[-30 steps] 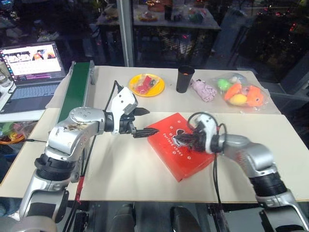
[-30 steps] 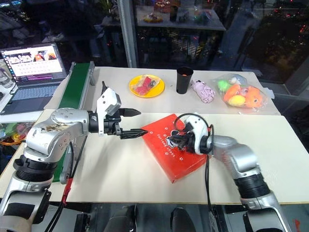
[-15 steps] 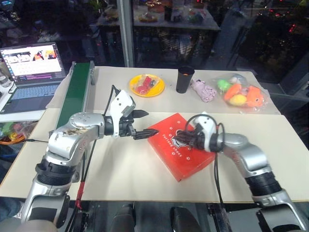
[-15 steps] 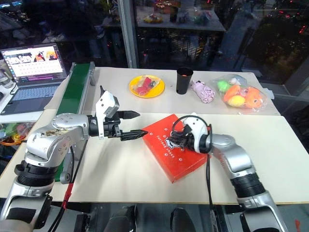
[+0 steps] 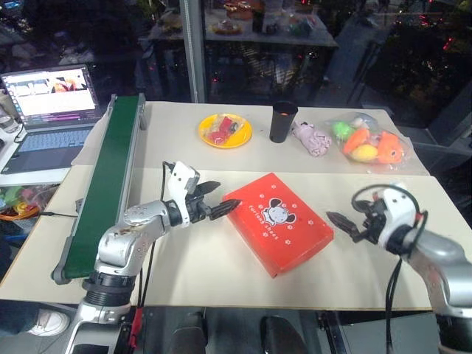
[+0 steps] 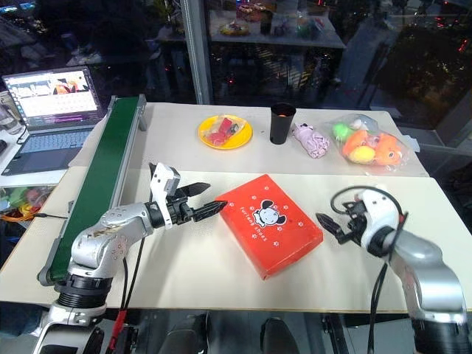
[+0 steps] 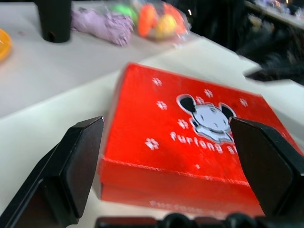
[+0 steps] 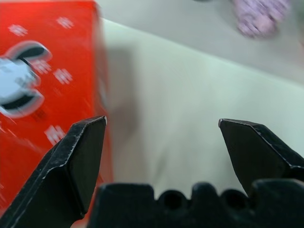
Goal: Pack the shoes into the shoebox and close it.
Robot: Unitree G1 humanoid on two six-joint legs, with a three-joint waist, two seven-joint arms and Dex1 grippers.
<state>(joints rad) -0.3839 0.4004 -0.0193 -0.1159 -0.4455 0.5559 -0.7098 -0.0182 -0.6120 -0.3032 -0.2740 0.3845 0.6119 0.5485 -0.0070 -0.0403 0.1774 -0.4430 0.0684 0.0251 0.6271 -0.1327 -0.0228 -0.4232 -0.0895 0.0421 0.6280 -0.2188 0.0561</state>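
Note:
The red shoebox (image 5: 279,221) lies shut on the white table, its lid with the cartoon mouse face up. The shoes are out of view. My left gripper (image 5: 225,198) is open just off the box's left corner, pointing at it, nothing between its fingers. In the left wrist view the shoebox (image 7: 190,137) lies close ahead between the black fingers (image 7: 76,161). To the right of the box my right gripper (image 5: 339,225) is open and apart from it; in the right wrist view the shoebox (image 8: 42,95) sits beside one finger (image 8: 80,156).
A green conveyor (image 5: 110,169) runs along the table's left side, with a laptop (image 5: 48,96) beyond it. At the back stand a yellow plate (image 5: 225,130), a black cup (image 5: 282,120), a lilac cloth bundle (image 5: 310,138) and a bag of toy fruit (image 5: 369,144).
My right gripper has come off the box lid, swung away to the right and opened. My left arm has sunk lower, its gripper still open by the box's left corner.

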